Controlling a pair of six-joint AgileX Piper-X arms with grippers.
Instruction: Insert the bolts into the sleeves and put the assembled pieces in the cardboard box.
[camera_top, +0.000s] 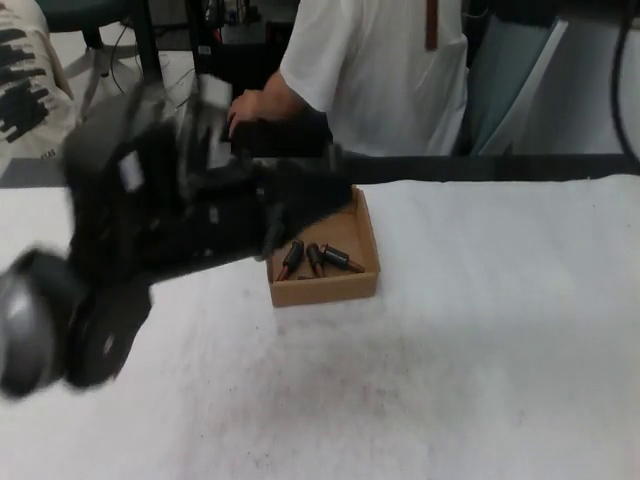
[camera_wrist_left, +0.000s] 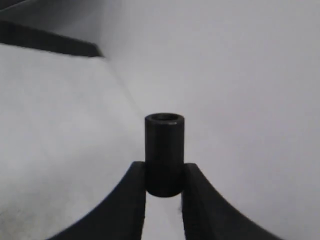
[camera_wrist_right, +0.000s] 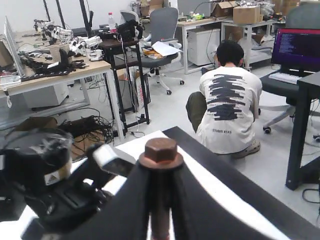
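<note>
My left gripper is shut on a black sleeve, which stands upright between the fingers with its open bore facing the camera, above the white bench cover. My right gripper is shut on a bolt with a copper-coloured hex head and washer sticking out past the fingertips. In the high view a blurred black mass of arm hangs over the bench's left side, next to the cardboard box. Three assembled pieces lie in the box.
White cloth covers the bench, and its right half holds nothing. A dark strip runs along the far edge. A person in a white shirt sits behind it. The other arm's body sits close beside the right gripper.
</note>
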